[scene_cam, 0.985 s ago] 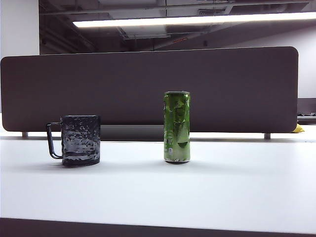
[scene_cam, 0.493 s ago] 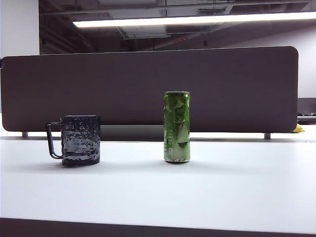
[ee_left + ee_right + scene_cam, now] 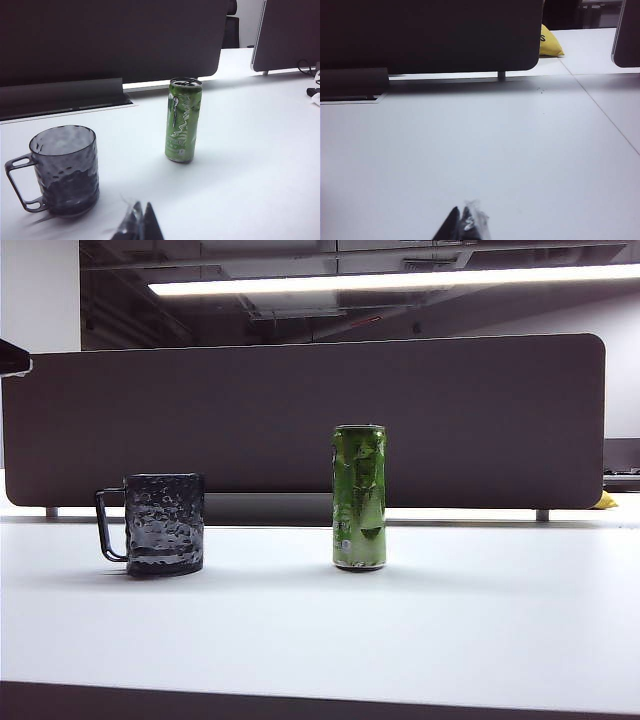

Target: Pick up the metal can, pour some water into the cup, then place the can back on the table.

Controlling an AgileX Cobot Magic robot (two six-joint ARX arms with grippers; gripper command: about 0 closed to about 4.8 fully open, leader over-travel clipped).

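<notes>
Can: the tall, slim, bright-green dented metal can (image 3: 359, 497) with silver rims stands upright on the table, right of the cup and well apart from it; its top shows an opened tab in the left wrist view (image 3: 183, 119).
Cup: the short, dark grey translucent dimpled cup (image 3: 163, 523) stands upright, its thin loop handle pointing away from the can (image 3: 64, 170).
Table: the wide, plain white table (image 3: 450, 630) carries both; a dark grey divider panel (image 3: 300, 420) stands behind them.
Left gripper: the left gripper (image 3: 141, 227) is held level well above the table, higher than the cup, touching neither it nor the can; its dark fingertips meet, clenched on nothing.
Right gripper: the right gripper (image 3: 464, 226) sits above bare tabletop, fingertips pressed together and empty.
Background: a yellow object (image 3: 549, 42) lies beyond the panel.
</notes>
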